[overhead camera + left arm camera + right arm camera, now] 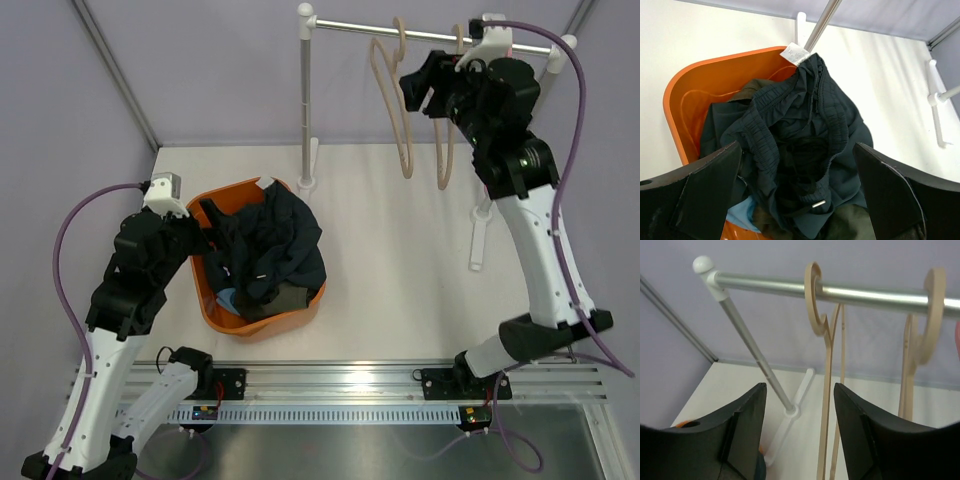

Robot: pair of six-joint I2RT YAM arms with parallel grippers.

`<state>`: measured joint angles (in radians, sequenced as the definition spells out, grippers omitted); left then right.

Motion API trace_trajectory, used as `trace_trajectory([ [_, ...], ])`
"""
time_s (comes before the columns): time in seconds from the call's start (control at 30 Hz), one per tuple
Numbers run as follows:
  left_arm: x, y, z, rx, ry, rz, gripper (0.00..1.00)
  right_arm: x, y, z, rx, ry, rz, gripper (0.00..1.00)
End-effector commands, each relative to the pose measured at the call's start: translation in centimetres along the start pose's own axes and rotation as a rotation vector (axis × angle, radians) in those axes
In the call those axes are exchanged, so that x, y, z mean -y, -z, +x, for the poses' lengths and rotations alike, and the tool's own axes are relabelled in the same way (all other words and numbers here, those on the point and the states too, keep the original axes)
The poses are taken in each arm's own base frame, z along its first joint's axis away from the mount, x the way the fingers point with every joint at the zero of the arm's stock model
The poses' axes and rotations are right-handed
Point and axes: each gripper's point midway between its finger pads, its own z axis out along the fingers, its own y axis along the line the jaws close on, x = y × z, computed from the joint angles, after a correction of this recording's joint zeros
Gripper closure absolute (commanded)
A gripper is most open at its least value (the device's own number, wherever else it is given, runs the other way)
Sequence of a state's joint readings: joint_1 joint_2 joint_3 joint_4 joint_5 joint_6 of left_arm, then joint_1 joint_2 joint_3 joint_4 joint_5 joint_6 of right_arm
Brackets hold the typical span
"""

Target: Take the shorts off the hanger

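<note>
The dark navy shorts [275,245] lie crumpled on top of the pile in the orange basket [235,195]. Under them show a bit of the light blue pair [228,298] and the olive green pair [285,300]. In the left wrist view the navy shorts [790,135] fill the basket [695,80], with light blue [742,212] and olive [855,222] cloth below. My left gripper [205,243] hangs open just above the pile, holding nothing. My right gripper [412,88] is open and empty beside two bare wooden hangers [402,110] on the rail [400,27].
The metal rail rests on a white-footed post [306,100] at the back left and a second stand [478,240] on the right. In the right wrist view the two hangers [827,390] hang from the rail [865,294] just ahead of my open fingers [740,440].
</note>
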<state>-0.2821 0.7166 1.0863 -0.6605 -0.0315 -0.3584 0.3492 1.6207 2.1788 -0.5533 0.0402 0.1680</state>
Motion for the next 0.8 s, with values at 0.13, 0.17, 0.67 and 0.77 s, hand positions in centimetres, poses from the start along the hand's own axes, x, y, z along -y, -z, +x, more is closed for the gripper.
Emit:
trace_trajectory([
  [0.13, 1.1, 0.1, -1.6, 0.046, -0.082, 0.066, 0.01, -0.5, 11.5, 0.8, 0.083, -0.104, -0.071, 0.01],
  [0.17, 1.1, -0.2, -1.4, 0.045, -0.084, 0.068, 0.01, 0.1, 11.9, 3.1, 0.042, -0.121, -0.053, 0.01],
  [0.67, -0.6, -0.8, 1.9, 0.080, -0.109, 0.057, 0.01, 1.9, 19.9, 10.2, 0.007, -0.185, -0.034, 0.01],
  [0.77, -0.8, -0.9, 2.4, 0.078, -0.114, 0.057, 0.01, 2.0, 20.0, 10.5, 0.015, -0.187, -0.037, 0.00],
])
